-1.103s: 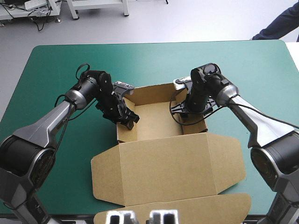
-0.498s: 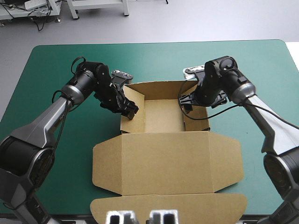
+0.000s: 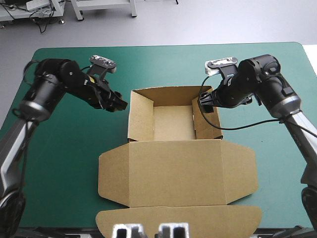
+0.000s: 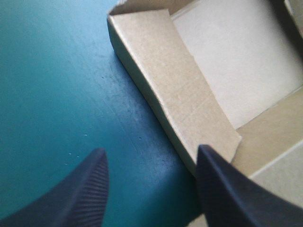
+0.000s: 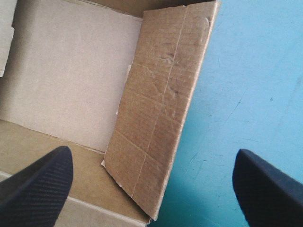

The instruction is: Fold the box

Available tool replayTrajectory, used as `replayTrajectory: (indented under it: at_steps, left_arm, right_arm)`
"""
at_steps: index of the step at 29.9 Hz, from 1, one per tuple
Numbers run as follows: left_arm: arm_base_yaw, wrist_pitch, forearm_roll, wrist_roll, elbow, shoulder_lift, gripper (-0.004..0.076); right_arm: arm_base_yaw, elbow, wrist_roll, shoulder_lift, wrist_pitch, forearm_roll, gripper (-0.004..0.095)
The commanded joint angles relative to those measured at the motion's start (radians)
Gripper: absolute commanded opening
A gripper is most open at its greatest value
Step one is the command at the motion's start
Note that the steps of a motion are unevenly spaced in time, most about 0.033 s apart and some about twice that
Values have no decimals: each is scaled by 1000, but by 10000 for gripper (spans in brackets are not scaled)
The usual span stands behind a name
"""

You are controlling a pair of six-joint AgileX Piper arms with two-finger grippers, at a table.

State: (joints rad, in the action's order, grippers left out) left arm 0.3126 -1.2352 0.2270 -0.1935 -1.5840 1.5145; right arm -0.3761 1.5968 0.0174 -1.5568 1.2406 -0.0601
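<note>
- The brown box (image 3: 176, 148) is lying at the middle of the teal-green table cover (image 3: 59, 163) as an open tray. Its walls are standing up on the far side, and its lid (image 3: 173, 173) is lying flat toward the near edge.
- The lid's nearest flap (image 3: 178, 218) is running out of the high view, so its outline is being cut off.
- The left gripper (image 3: 119, 105) is hovering just left of the tray's left wall (image 4: 175, 90), apart from it. The left wrist view is showing its black fingers (image 4: 80, 194) standing apart and holding nothing.
- The right gripper (image 3: 207, 105) is hanging at the right wall (image 5: 161, 118). From the high view, whether it is touching cannot be told. The right wrist view is showing its fingers (image 5: 38, 184) spread wide, one on each side of that wall and clear of it.
- Only the right wrist view is revealing creases and small dents on the right wall. Only the high view is taking in most of the lid.
</note>
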Motion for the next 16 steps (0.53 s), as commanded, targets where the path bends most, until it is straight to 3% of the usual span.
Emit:
replayTrajectory:
  at_steps: [1,3,9,16]
  left_arm:
    - [0,-62,5,-50,-15,-181,137]
    - [0,-62,-10,-80,24,-273,-3]
    - [0,-62,-89,-79,224,-525,-4]
    - [0,-62,-97,31,525,-741,-4]
  right_arm:
    - [7,30,-27,56,-14,-2,836]
    - [7,28,-27,54,-25,-2,836]
    - [7,24,-27,16,-67,-2,836]
    - [7,24,-17,-77,-62,-6,836]
